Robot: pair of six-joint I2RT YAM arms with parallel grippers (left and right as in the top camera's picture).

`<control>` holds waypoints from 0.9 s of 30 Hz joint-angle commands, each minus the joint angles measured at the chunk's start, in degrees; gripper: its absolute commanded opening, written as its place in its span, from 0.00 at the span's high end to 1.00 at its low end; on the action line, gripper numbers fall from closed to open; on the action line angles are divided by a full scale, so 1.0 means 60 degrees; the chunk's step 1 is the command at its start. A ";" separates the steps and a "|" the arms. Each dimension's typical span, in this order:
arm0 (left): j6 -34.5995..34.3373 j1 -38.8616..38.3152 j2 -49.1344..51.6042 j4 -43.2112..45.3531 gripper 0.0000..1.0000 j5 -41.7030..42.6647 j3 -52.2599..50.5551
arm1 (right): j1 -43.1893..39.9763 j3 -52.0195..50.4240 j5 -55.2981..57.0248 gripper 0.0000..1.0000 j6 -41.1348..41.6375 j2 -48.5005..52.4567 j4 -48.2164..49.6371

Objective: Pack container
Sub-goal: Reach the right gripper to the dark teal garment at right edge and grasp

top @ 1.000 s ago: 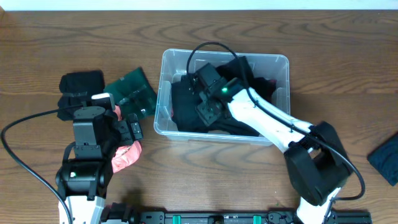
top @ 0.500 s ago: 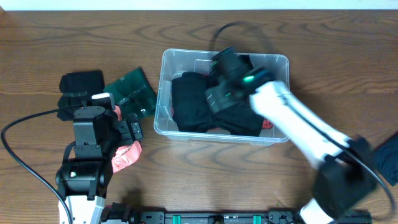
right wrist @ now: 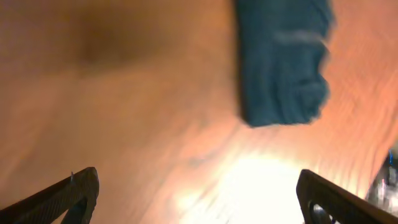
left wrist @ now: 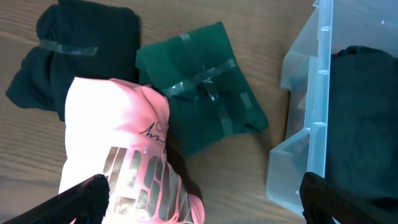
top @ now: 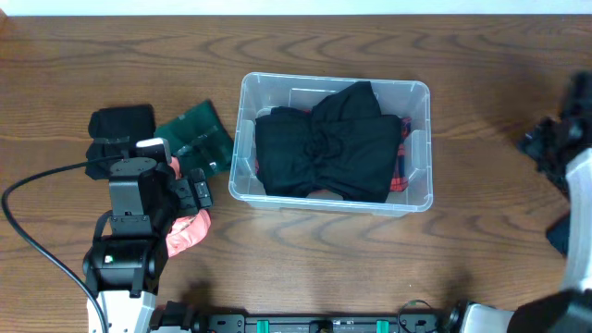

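The clear plastic container point(top: 242, 139) stands mid-table and holds black clothing point(top: 324, 148) over a bit of red cloth point(top: 400, 176); its corner also shows in the left wrist view point(left wrist: 298, 143). My left gripper point(top: 190, 190) is open above a pink folded garment point(top: 185, 231), seen close in the left wrist view point(left wrist: 118, 155). A green taped bundle point(top: 196, 139) point(left wrist: 199, 87) and a black bundle point(top: 120, 125) point(left wrist: 68, 50) lie left of the container. My right gripper point(top: 555, 148) is open and empty at the right edge, over bare table near a dark blue folded cloth point(right wrist: 283, 62).
The dark blue cloth is just visible at the right edge of the overhead view point(top: 558, 236). A black cable point(top: 37, 240) loops over the table left of the left arm. Bare wood lies between the container and the right arm.
My right gripper left the container, where it was pressing on the black clothing, and swung fast to the far right edge. The black clothing stays in the container. The left arm has not moved.
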 commanded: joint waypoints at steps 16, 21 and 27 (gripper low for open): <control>-0.0051 0.0000 0.0007 -0.0007 0.02 -0.0007 0.0215 | -0.3705 -0.2386 -0.0124 0.01 -0.1632 0.2313 0.4397; -0.0055 0.0000 0.0007 -0.0007 0.02 -0.0007 0.0215 | -0.3708 -0.2386 -0.0233 0.01 -0.1712 0.3249 0.4717; -0.0080 0.0000 0.0007 -0.0007 0.02 -0.0007 0.0215 | -0.3705 -0.2386 -0.0127 0.19 -0.1705 0.3989 0.4521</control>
